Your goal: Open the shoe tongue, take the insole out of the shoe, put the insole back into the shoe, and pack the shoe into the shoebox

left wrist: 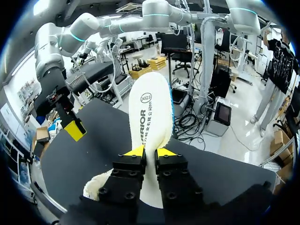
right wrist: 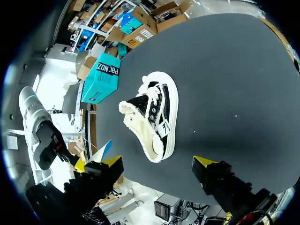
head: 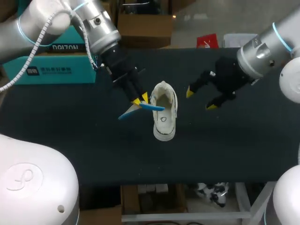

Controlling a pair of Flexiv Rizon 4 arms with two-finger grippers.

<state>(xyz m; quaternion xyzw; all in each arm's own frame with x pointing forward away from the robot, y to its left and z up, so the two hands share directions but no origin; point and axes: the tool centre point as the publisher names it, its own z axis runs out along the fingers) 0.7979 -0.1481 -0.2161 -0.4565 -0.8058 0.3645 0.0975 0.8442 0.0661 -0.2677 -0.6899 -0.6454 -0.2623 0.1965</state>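
Closest to us, the shoe (head: 164, 117) sits in the middle of the dark table (head: 243, 140). Its toe points at us and its fluffy open top faces away. It is alone on the cloth, with no finger touching it.

Just past the toe, our left gripper (head: 140, 100) hangs beside the shoe's open top. Its two yellow tips squeeze the insole (head: 153, 107) tight, one on each side. It holds the insole around its middle, so both ends stick out free. One end of the insole reaches over the shoe's opening, and the other end points away from the shoe. We think this grip makes it easy to slide the insole along the inside of the shoe. We can't tell whether the insole touches the shoe.

On the other side of the shoe is our right gripper (head: 200, 99). Its fingers are spread wide and hold nothing. It waits near the shoe, and we think it is there to keep the shoe from sliding.

Farthest away, at the back left of the table, lies the blue-green shoebox (head: 51, 70). It is well apart from the shoe, so packing is not yet done.
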